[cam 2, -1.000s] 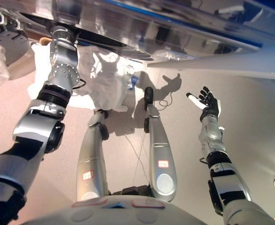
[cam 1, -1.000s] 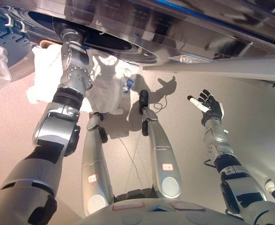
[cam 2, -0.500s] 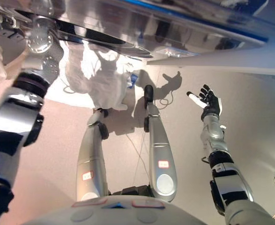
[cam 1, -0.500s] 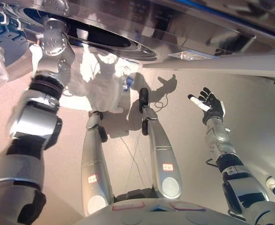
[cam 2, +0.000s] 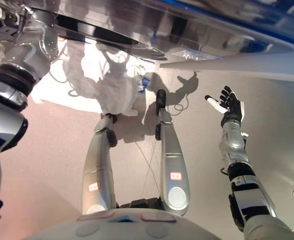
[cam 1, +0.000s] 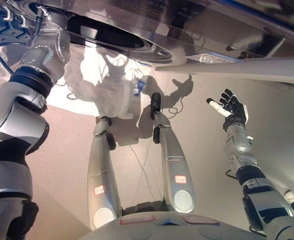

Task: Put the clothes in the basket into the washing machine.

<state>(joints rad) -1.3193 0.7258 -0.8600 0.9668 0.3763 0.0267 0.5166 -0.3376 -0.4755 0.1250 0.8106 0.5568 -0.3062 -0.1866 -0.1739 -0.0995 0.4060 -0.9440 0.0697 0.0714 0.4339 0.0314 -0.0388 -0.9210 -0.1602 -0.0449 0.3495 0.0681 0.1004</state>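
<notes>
The washing machine (cam 1: 197,30) fills the top of both eye views, and its dark drum opening (cam 1: 111,40) faces down toward me. A white garment (cam 1: 106,85) hangs from the lower rim of that opening and spreads onto the floor below. My left arm rises along the left side to the opening's left edge (cam 1: 51,25), where the hand is hidden. My right hand (cam 1: 233,107) floats at the right, well away from the machine, fingers spread and holding nothing. Only a bit of a basket's woven tan rim shows, at the bottom right corner of the right eye view.
The machine's round door (cam 1: 6,25) stands swung out at the upper left. A pale flat ledge (cam 1: 237,67) juts out under the machine on the right. A small blue item (cam 1: 139,88) peeks from beside the garment. Bare floor (cam 1: 197,130) lies between the garment and my right hand.
My left arm has swung left and upward, off the front of the garment, which now hangs uncovered from the opening. My right hand has drifted slightly up and right.
</notes>
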